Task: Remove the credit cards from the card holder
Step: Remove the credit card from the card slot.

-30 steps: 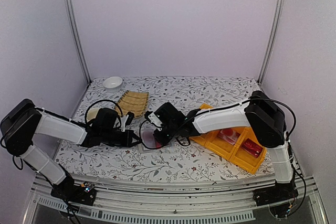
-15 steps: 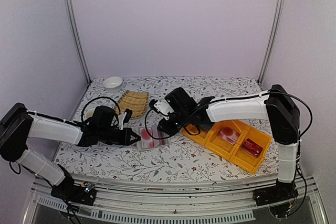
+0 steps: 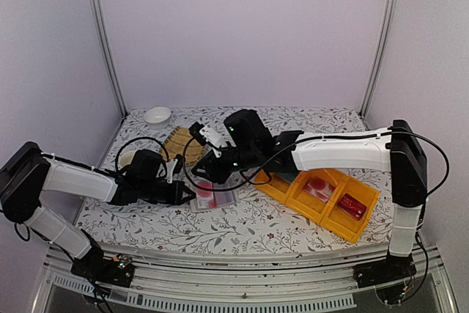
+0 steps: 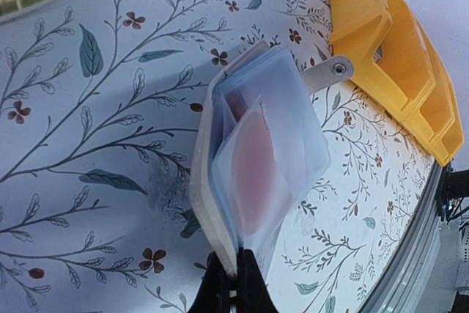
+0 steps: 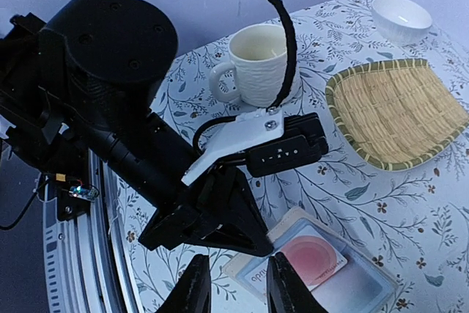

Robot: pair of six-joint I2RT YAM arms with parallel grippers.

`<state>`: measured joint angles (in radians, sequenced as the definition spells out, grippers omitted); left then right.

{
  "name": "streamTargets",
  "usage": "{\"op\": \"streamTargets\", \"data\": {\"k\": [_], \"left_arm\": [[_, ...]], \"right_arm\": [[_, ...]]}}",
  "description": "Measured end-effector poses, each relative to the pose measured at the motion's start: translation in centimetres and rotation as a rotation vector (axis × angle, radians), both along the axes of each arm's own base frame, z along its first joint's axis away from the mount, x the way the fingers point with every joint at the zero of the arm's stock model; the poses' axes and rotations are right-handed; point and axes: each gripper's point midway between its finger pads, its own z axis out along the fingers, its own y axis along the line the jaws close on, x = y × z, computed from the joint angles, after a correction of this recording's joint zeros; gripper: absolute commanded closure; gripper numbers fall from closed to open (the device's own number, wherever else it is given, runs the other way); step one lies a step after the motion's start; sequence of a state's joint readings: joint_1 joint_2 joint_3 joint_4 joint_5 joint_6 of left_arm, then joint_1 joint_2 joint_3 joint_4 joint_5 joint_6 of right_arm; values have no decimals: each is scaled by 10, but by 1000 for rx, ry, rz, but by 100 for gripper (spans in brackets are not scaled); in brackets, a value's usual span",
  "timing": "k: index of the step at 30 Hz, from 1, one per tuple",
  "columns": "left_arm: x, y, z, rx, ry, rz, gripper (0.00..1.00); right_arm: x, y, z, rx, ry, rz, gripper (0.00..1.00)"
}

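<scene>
While your left claw point(image 4: 233, 285) is pinched tight on the near edge of the card holder point(image 4: 275, 122), pinning it open on the desk point(image 3: 256, 229), the whitish-pink card point(image 5: 311, 258) with the red circle sits inside a clear pocket, not yet pulled; no teal card shows. Just beyond and above, your right claw point(image 5: 238, 284) hangs spread and empty, pointing more sideways than down above the pocket. This reads as the extraction step: you likely need to lower the right claw onto the card's exposed edge, close on the card alone, and slide it out along the pocket. Farther off stand the mug point(image 5: 258, 64) and bamboo mat point(image 5: 399, 111).
</scene>
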<state>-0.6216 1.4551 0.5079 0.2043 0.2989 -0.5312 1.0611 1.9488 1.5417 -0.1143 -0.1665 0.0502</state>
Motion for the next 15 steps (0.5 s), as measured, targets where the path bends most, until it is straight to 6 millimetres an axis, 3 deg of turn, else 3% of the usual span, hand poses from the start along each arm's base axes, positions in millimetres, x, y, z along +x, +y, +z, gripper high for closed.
{"op": "streamTargets", "data": {"k": [3,9,11,15], "left_arm": [[0,0,0,1,-1,1,100],[1,1,-2,4,0,4,100],[1,1,-4,8,1,6,100],[2,2,-10,21,6,11,100]], "right_arm": [[9,0,-25,40,130,28,72],[44,-26,-110,-3,380,-30,71],[49,-32,-128,-10,446,-43,71],[49,-34,-145,-8,519,-38,72]]}}
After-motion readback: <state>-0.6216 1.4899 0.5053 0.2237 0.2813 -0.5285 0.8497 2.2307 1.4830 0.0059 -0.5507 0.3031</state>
